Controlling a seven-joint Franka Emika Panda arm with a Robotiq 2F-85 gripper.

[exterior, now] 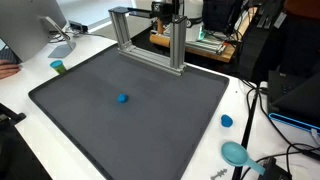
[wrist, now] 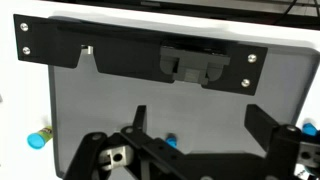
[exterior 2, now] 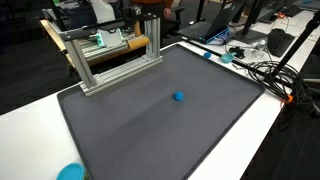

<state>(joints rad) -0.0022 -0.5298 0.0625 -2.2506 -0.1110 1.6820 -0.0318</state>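
Spread fingers [wrist: 140,118], blue ball [wrist: 171,142], grey mat [wrist: 120,90], table [exterior: 243,98]

You are seeing the grey mat [exterior: 130,125] from mid distance in both exterior views, looking down at a slant: the metal frame [exterior: 148,42] is sitting at 12 o'clock, the metal frame [exterior 2: 110,55] at 10 o'clock. The wrist view is looking down from closer; all three are sharing the grey mat and blue ball [wrist: 170,142].
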